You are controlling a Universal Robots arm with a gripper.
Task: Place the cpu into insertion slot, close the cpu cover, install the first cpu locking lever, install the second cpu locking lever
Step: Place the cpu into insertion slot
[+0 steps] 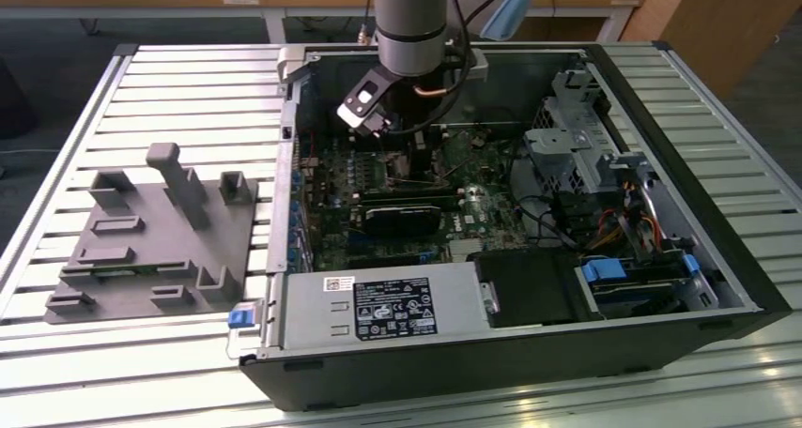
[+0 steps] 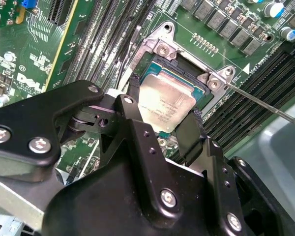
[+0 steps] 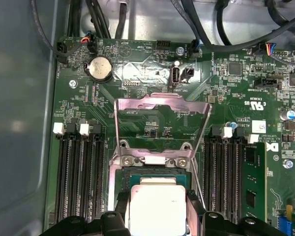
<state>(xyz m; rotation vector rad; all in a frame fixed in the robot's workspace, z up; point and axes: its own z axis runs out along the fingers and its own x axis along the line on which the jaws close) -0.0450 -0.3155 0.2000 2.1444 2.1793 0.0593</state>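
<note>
Claw (image 2: pixel 167 109) clamped on the cpu (image 2: pixel 163 101) over the insertion slot (image 2: pixel 186 65); cpu cover (image 3: pixel 160 101) raised open in the first wrist view.

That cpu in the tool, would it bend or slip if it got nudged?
Probably stiff: the cpu is a flat chip with a metal top. Likely light, being so thin. It could slip, since the tool grips only its narrow edges over the slot.

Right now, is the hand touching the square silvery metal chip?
Touching. In the second wrist view the black fingers of the hand press opposite edges of the square silvery metal chip, no gap.
</note>
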